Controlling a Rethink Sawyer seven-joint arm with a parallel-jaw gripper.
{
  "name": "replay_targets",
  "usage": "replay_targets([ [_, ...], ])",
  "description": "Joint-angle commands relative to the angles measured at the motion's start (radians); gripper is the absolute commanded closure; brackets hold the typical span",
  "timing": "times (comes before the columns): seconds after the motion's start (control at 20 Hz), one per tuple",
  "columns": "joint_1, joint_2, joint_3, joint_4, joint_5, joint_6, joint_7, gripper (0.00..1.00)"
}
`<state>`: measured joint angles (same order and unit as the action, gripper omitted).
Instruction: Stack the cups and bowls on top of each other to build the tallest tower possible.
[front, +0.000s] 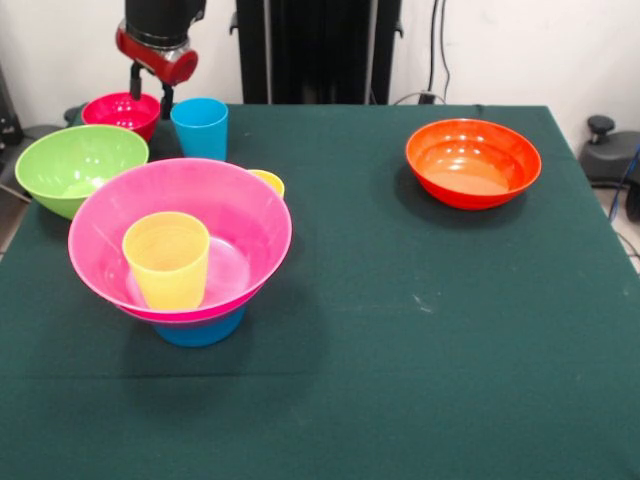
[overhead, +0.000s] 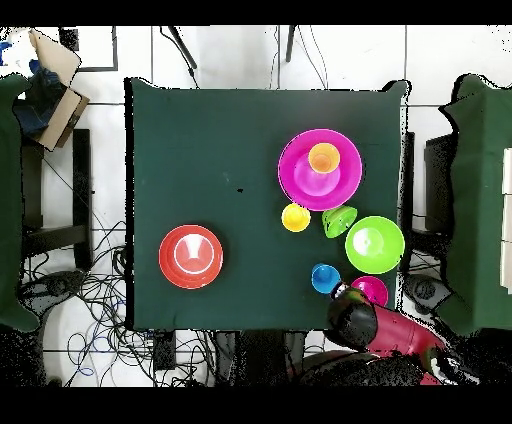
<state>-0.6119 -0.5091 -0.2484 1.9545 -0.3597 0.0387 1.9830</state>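
Observation:
The tower is a big pink bowl (front: 230, 215) (overhead: 300, 175) resting on a mid blue bowl (front: 200, 328), with a pale yellow ribbed cup (front: 166, 258) (overhead: 323, 158) standing inside it. An orange-yellow cup (front: 268, 181) (overhead: 296, 217) peeks out behind the pink bowl. A small green bowl (overhead: 338, 220) lies tilted beside it in the overhead view. At the far left are the sky blue cup (front: 200, 127) (overhead: 325, 278), small red bowl (front: 121, 110) (overhead: 370, 290) and lime green bowl (front: 68, 165) (overhead: 375, 244). My gripper (front: 151, 92) hangs open over the red bowl's edge, next to the blue cup, holding nothing.
An orange bowl (front: 473, 162) (overhead: 190, 256) sits alone on the other side of the dark green table (front: 400, 330). My red arm (overhead: 385, 330) reaches in over the table's edge by the red bowl. Cables and chairs lie on the floor around the table.

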Motion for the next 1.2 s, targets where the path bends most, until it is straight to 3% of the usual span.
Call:
replay_targets([
  [0.05,-0.118,-0.047,0.125,0.077,-0.035,-0.098,0.124,0.0],
  [0.3,-0.089,-0.075,0.084,0.098,-0.023,-0.082,0.128,0.0],
  [0.6,-0.099,-0.048,0.071,0.094,-0.036,-0.115,0.116,0.0],
  [0.95,-0.111,-0.032,0.097,0.097,-0.035,-0.139,0.118,0.0],
  [1.2,-0.139,0.011,0.12,0.095,-0.049,-0.214,0.128,0.0],
])
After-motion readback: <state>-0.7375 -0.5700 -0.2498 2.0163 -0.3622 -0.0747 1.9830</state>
